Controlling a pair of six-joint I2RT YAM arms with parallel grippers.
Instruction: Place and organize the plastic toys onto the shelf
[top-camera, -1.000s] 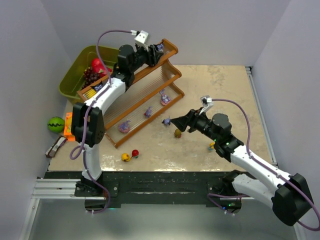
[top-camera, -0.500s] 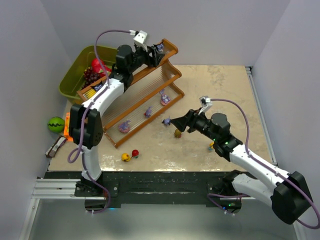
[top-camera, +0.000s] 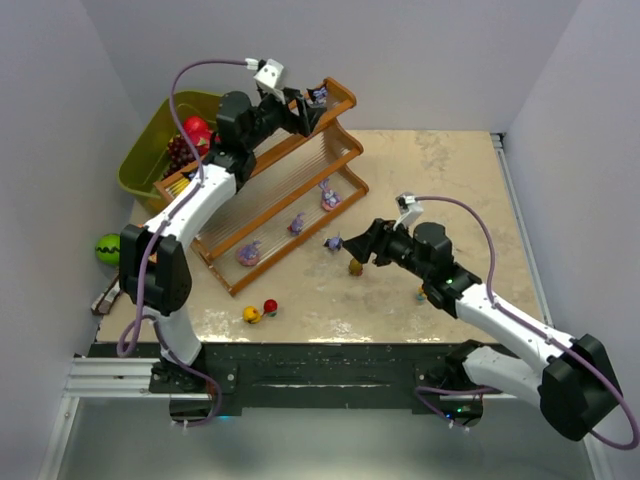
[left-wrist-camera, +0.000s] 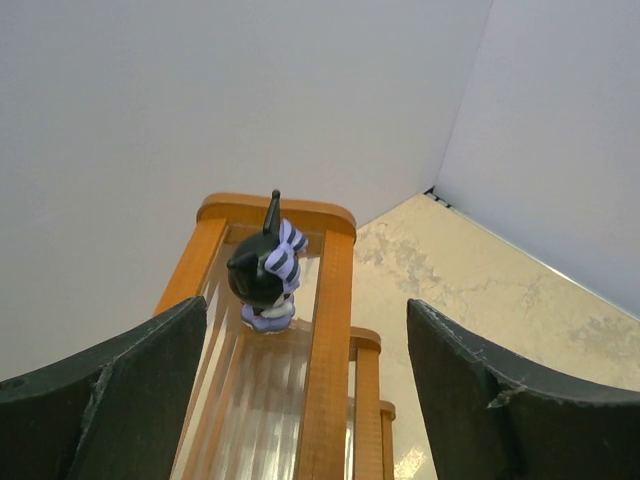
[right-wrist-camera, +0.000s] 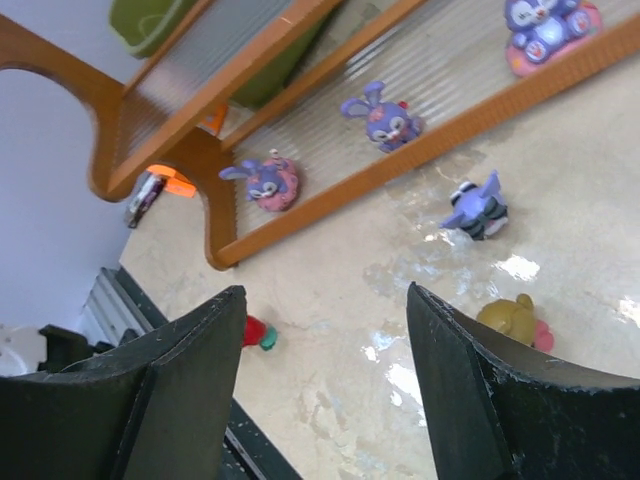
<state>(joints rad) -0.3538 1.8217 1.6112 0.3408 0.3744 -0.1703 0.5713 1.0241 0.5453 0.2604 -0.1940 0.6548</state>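
Note:
The shelf runs diagonally at the back left. A dark blue-black toy stands free at the far end of its top tier. My left gripper is open just left of that toy and not touching it. Three purple bunny toys sit on the bottom tier. On the table lie a purple-and-dark toy, an olive one, a red one and a yellow one. My right gripper hangs open and empty over the olive toy.
Behind the shelf is an olive-green bin holding a red fruit and dark grapes. A green striped ball and an orange item lie at the left table edge. A small yellow toy lies under the right arm.
The left gripper has opened and let go of the dark toy, which now stands on the top tier; the arm has drawn back slightly. The right gripper has dipped a little lower.

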